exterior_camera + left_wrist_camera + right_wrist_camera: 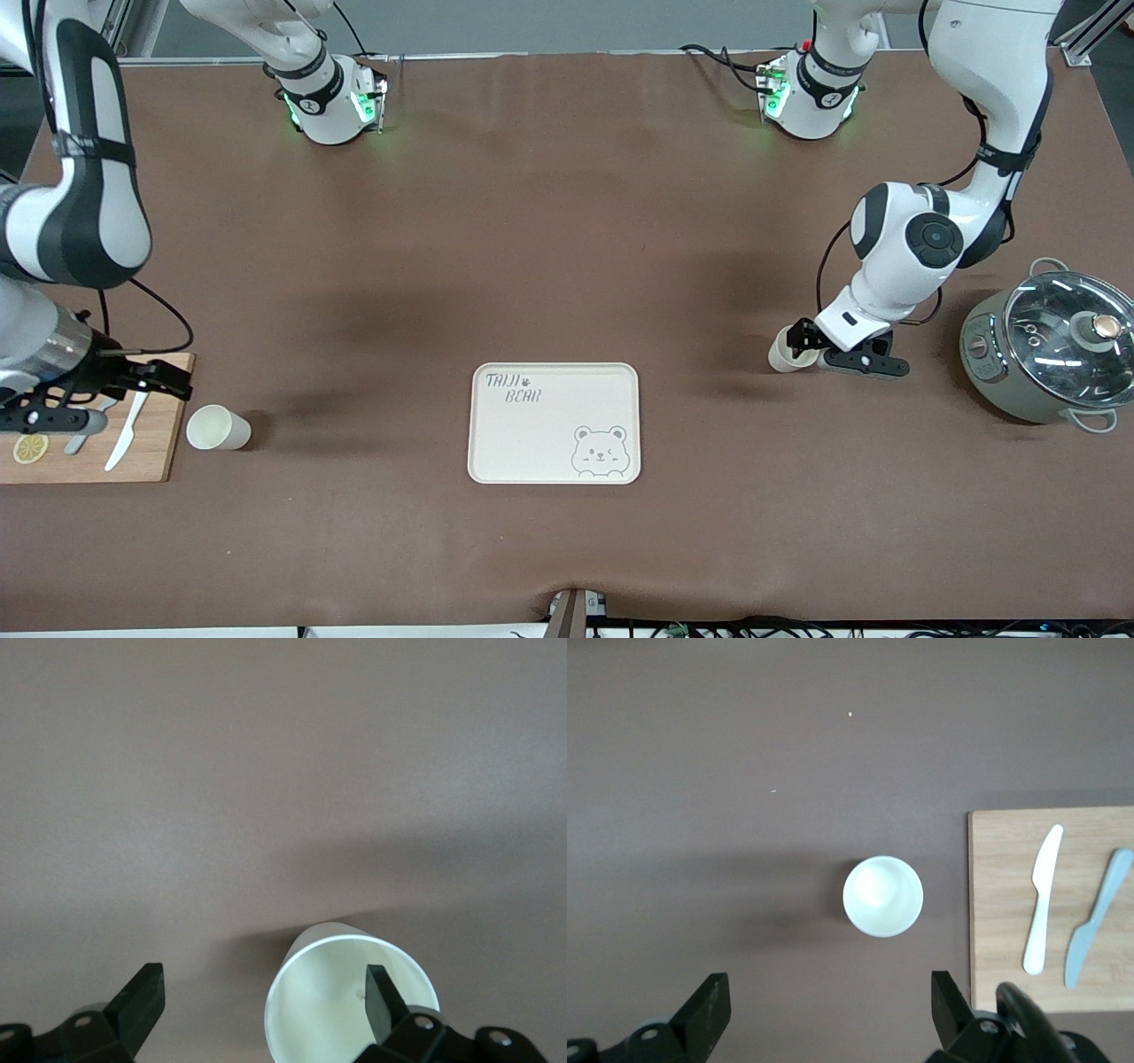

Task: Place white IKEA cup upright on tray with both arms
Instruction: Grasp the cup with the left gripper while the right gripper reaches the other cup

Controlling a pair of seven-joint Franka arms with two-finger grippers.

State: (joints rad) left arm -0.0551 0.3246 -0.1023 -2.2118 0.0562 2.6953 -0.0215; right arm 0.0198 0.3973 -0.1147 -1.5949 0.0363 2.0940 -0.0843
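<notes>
The cream tray with the bear drawing lies mid-table, nearer the front camera, with nothing on it. One white cup sits toward the left arm's end. My left gripper is open above and to one side of it. In the left wrist view one finger is over the cup's mouth and the other is well outside it. A second white cup stands upright by the wooden board. My right gripper is open and empty above the board; its wrist view looks down into that cup.
A wooden cutting board at the right arm's end carries two knives and a lemon slice; board and knives show in the right wrist view. A grey pot with glass lid stands at the left arm's end.
</notes>
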